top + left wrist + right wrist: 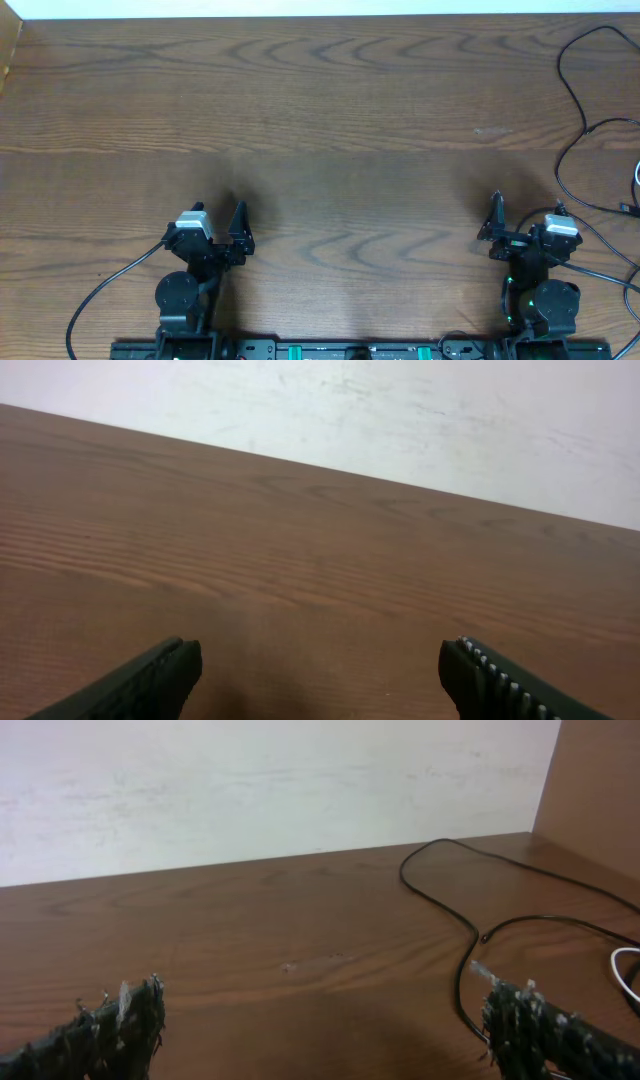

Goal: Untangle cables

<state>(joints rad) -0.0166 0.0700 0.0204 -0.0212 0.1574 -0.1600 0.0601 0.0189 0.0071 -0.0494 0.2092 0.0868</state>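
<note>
A thin black cable (572, 95) loops along the table's far right edge. In the right wrist view it (470, 935) curves from the back corner down past my right finger. A small bit of the white cable (637, 176) shows at the right edge, and a short arc of it (624, 963) shows in the right wrist view. My right gripper (497, 215) (320, 1020) is open and empty, raised over the table, left of the cables. My left gripper (239, 226) (320, 665) is open and empty over bare wood at the near left, far from the cables.
The brown wooden table (320, 120) ends at a white wall (250, 780) at the back. A wooden side panel (600, 780) stands at the back right corner. Black wires trail from the left wrist camera and the right wrist camera.
</note>
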